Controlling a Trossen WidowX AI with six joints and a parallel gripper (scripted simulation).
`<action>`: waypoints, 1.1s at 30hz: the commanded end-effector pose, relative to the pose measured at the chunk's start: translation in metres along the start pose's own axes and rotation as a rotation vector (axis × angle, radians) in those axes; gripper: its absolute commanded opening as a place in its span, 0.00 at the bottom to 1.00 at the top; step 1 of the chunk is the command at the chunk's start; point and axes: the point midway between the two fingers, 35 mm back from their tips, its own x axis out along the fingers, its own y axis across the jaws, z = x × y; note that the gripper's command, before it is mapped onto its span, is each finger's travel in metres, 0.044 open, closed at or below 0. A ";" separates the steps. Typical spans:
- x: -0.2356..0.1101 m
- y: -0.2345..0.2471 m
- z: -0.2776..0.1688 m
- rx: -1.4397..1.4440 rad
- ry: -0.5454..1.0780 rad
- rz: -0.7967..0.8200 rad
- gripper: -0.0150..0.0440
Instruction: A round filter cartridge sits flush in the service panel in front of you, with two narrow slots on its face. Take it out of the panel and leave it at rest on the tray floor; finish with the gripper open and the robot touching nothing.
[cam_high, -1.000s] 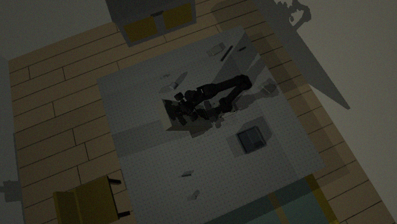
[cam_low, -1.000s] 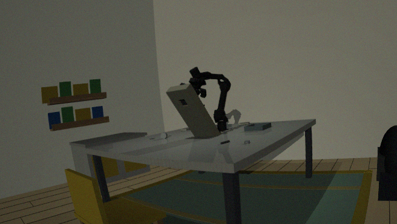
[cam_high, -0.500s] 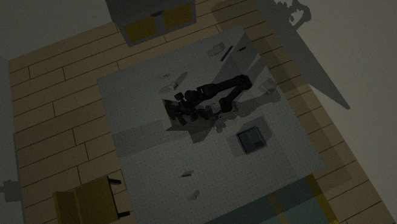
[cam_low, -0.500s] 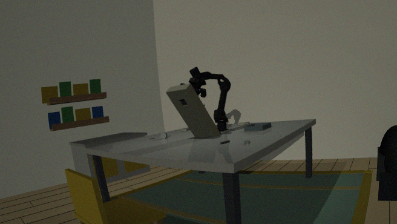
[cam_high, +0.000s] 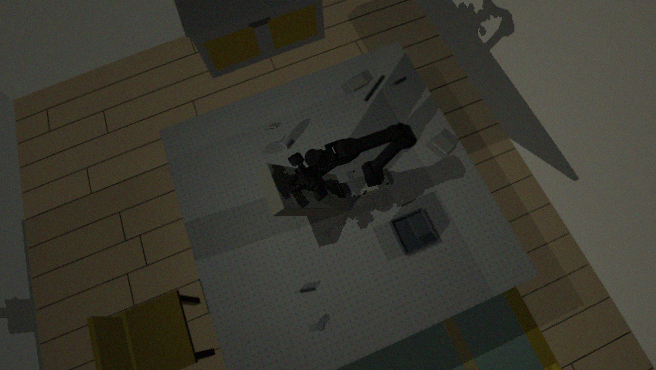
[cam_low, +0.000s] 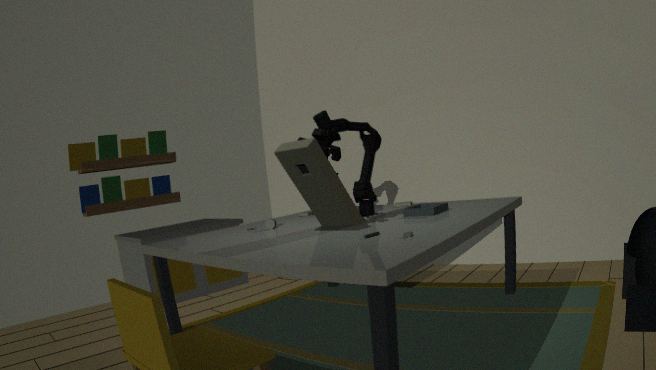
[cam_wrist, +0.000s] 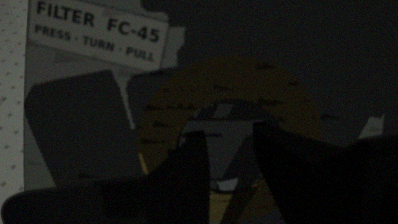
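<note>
The round yellow filter cartridge (cam_wrist: 165, 107) fills the middle of the wrist view. My gripper (cam_wrist: 227, 136) (cam_high: 298, 191) (cam_low: 333, 152) is open in front of its face, with nothing between the fingers. The grey service panel (cam_low: 325, 192) (cam_high: 274, 196) leans on the table, and its label "FILTER FC-45 PRESS TURN PULL" (cam_wrist: 95, 32) shows at the upper left of the wrist view. The gripper is by the panel's upper front face. I cannot tell in this dim light whether the cartridge is clear of its socket. The dark square tray (cam_high: 396, 234) (cam_low: 425, 209) lies on the table to the right of the arm's base.
The grey table (cam_high: 225, 150) (cam_low: 350, 260) holds small loose parts (cam_high: 310, 286) (cam_high: 320, 322) (cam_high: 357, 80) (cam_high: 445, 141) around the panel. A yellow chair (cam_high: 145, 335) (cam_low: 150, 325) stands at the table's near corner. A cabinet (cam_high: 250, 35) is beyond the far edge.
</note>
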 end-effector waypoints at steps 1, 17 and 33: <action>0.011 -0.001 0.001 0.006 0.004 0.000 0.25; 0.011 -0.001 0.001 0.006 0.004 0.000 0.25; -0.019 -0.001 0.002 0.003 0.002 0.001 0.25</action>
